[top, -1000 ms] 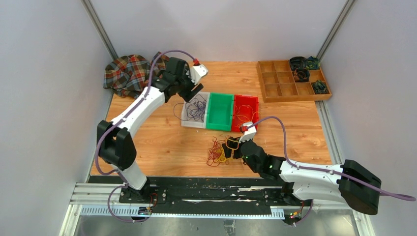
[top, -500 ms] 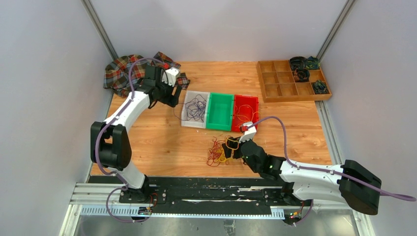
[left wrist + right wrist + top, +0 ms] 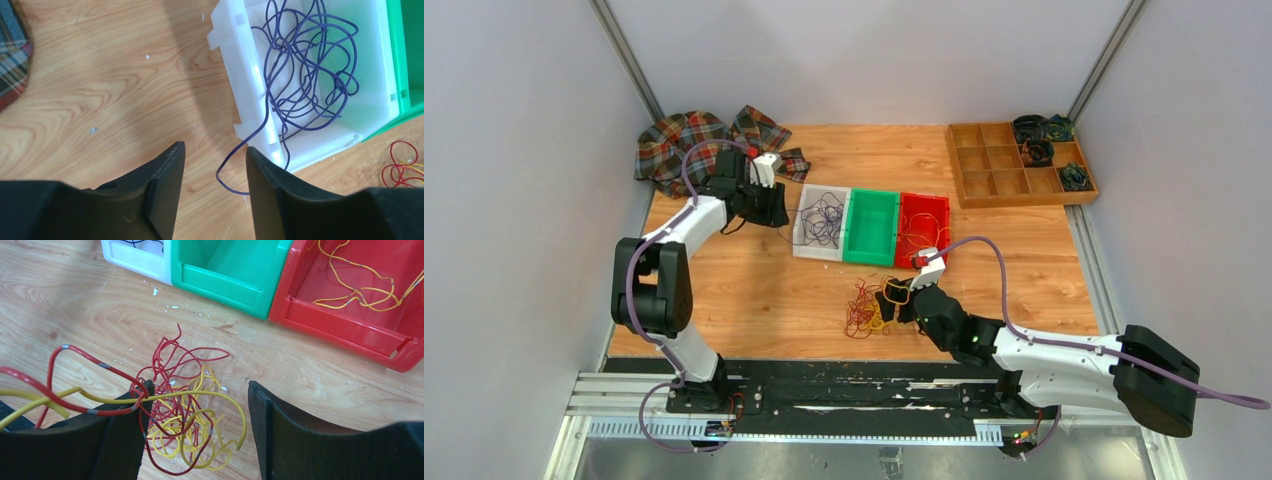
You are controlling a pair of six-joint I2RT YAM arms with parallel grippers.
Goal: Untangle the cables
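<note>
Purple cables (image 3: 824, 220) lie looped in the white bin (image 3: 225, 30); one purple strand (image 3: 235, 170) trails over the bin's rim onto the table. My left gripper (image 3: 214, 147) (image 3: 769, 205) is open and empty, low over the table just left of the bin, with that strand between its fingers. A dark red and yellow tangle (image 3: 864, 308) lies on the table. My right gripper (image 3: 201, 385) is open above it (image 3: 894, 298); red and yellow strands (image 3: 100, 400) drape over its left finger. A yellow cable (image 3: 360, 290) lies in the red bin (image 3: 939, 215).
A green bin (image 3: 871, 228) stands between the white and red ones. A plaid cloth (image 3: 689, 145) lies at the back left. A wooden compartment tray (image 3: 999, 165) with dark cable bundles (image 3: 1034, 130) stands at the back right.
My left arm has swung from above the white bin's back edge to the left and down, close to the table beside the bin. The right arm has not moved.
</note>
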